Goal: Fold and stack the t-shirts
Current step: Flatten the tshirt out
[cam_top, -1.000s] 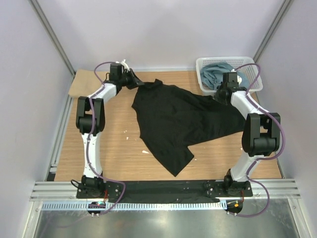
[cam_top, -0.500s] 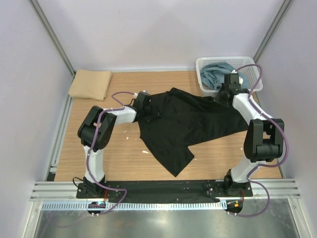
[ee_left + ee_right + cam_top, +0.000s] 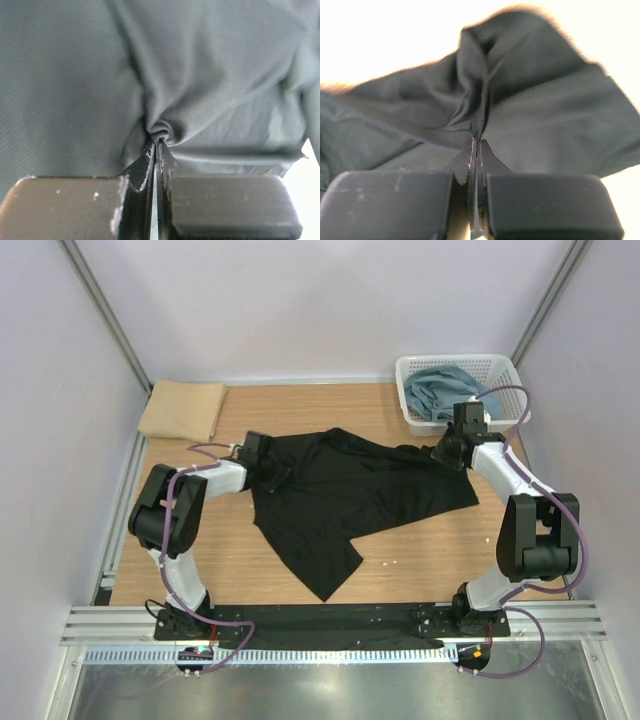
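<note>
Swung in from the far left corner since a second ago, the left arm has dragged its side of the cloth leftward and nearer, and the whole black shirt [image 3: 350, 490] has slid that way on the table [image 3: 235, 560], its low tail now left of where it lay. At far left the tan shirt [image 3: 182, 410] lies folded in the corner, well apart from the work. The left gripper [image 3: 264, 456] is clamped on a small pucker of the black shirt, jaws together with only a thin fold between the tips. The shirt spreads rumpled across the middle of the table, its upper edge wavy and one flap trailing toward the near side. The right gripper [image 3: 447, 448] is likewise pinched tight on a narrow fold at the shirt's right edge, just beside the basket [image 3: 505, 368], where a blue-grey shirt [image 3: 440, 390] is heaped. The chief risk, as I judge it, is slip: both holds take very little cloth, so a hard pull apart could tug a fold free and drop one side. Uneven pulling could also lay the shirt down skewed or creased, spoiling the fold. On the right, the arm works so close to the basket that a swing back could knock it or catch the cloth on its rim.
</note>
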